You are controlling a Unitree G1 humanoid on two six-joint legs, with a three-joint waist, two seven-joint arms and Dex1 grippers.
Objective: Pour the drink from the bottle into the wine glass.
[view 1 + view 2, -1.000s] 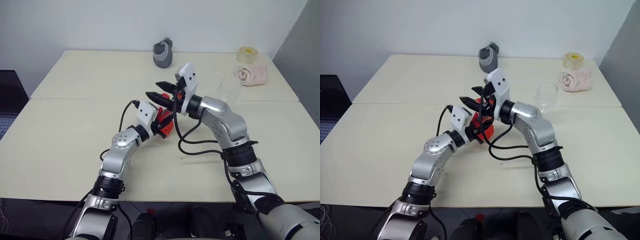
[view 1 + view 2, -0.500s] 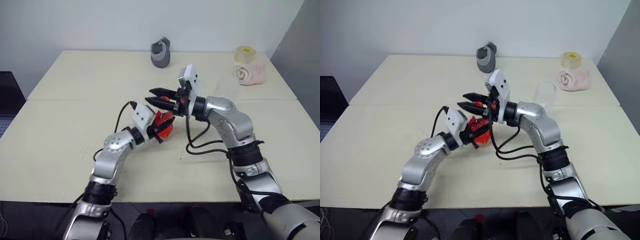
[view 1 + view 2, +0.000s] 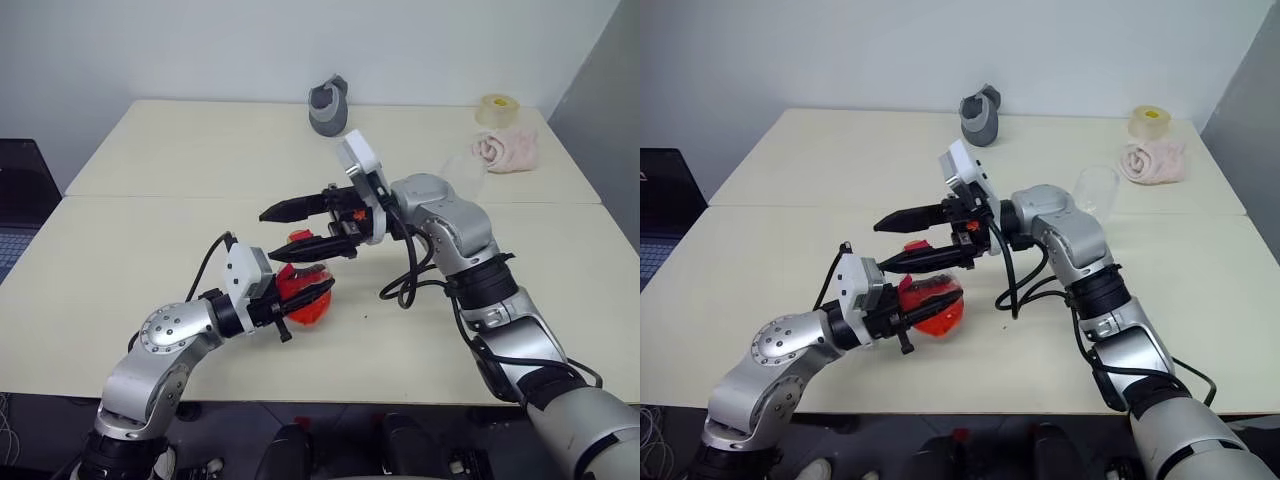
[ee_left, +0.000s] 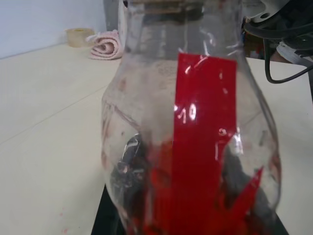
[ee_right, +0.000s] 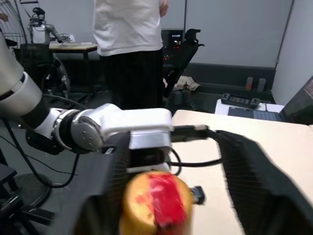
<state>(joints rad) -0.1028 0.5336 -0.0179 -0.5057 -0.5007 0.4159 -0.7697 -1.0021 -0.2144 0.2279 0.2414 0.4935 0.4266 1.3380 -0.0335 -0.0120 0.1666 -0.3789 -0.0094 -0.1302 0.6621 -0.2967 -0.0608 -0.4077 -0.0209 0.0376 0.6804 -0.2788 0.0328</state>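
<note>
Right now, from the head cameras, I see my left gripper (image 3: 290,305) clamped on the small clear plastic bottle with the red label (image 3: 303,298), held upright well above the cream table (image 3: 150,240), while my right gripper (image 3: 295,230) reaches in level from the right, its two black fingers spread wide with the bottle's top between them. Through the right wrist camera the yellow-and-red cap (image 5: 157,204) sits between those open fingers, gripped by neither. The clear stemmed wine glass (image 3: 1096,190) stands well apart, behind my right arm.
</note>
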